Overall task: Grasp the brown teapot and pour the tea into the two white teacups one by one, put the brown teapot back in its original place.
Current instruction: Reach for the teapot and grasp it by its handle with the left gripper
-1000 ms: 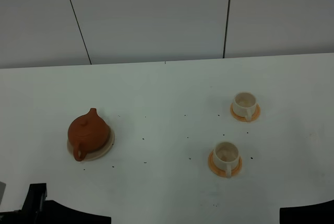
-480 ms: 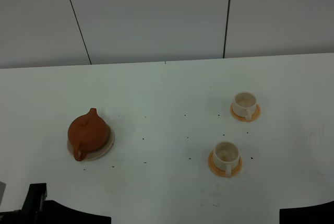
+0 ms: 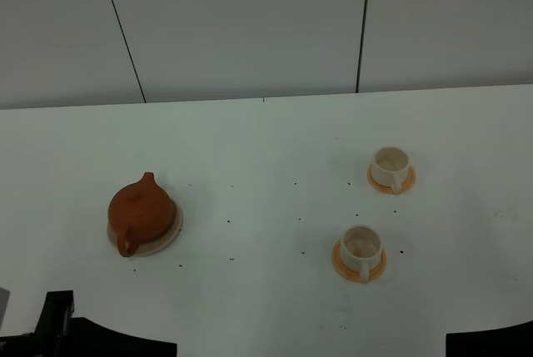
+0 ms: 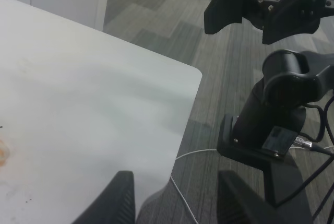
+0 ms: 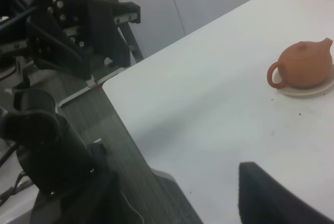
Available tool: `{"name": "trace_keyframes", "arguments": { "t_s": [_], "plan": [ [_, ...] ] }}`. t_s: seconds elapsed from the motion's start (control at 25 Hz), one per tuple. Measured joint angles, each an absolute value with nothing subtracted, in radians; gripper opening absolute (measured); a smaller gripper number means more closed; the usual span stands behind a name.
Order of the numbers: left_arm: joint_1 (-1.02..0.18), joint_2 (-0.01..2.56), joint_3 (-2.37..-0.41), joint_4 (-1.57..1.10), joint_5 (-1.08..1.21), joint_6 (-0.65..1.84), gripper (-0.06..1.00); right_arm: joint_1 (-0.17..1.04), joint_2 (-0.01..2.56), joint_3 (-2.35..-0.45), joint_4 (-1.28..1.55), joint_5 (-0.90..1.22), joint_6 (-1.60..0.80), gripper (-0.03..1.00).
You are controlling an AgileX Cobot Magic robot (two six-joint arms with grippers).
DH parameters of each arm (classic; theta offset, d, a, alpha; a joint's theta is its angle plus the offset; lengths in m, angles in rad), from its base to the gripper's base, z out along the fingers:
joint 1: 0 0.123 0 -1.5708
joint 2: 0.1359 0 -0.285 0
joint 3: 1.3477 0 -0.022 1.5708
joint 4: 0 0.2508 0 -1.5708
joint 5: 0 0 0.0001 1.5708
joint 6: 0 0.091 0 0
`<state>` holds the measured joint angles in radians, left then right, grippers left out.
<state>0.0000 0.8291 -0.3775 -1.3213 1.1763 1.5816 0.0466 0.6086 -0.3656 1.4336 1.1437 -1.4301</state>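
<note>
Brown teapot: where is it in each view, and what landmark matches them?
Exterior high: brown teapot at the left of the white table, on the beige coaster, handle toward the camera.
Left wrist: not in view.
Right wrist: brown teapot far across the table, on the same coaster.
Shared landmark: the coaster; the table shows in all three.

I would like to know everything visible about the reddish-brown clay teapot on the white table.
The squat, round, reddish-brown clay teapot looks matte. Its lid is on, with a small knob on top. It stands upright on a flat round beige coaster, on the left part of the white table. The short spout points toward the far edge; the loop handle faces the near edge. Only the coaster touches it.
</note>
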Motion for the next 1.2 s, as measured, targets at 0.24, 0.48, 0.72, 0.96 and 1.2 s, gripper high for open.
{"name": "trace_keyframes", "arguments": {
  "t_s": [0.24, 0.48, 0.72, 0.96, 1.2],
  "plan": [
    [0.000, 0.829, -0.377, -1.322, 1.167, 1.575, 0.43, 0.047, 0.609, -0.366, 1.434, 1.136, -1.430, 0.48],
    [0.000, 0.809, -0.377, -1.322, 1.058, 1.505, 0.42, 0.047, 0.569, -0.366, 1.370, 1.020, -1.382, 0.41],
    [0.000, 0.678, -0.377, -1.322, 0.978, 1.470, 0.33, 0.047, 0.403, -0.424, 1.129, 0.845, -1.125, 0.16],
    [0.000, 0.520, -0.377, -1.322, 0.872, 1.320, 0.24, 0.047, 0.229, -0.576, 0.449, 0.798, -0.490, -0.01],
    [0.000, 0.447, -0.377, -1.282, 0.811, 1.175, 0.23, 0.047, 0.108, -0.613, 0.009, 1.001, -0.009, -0.01]
  ]
}}
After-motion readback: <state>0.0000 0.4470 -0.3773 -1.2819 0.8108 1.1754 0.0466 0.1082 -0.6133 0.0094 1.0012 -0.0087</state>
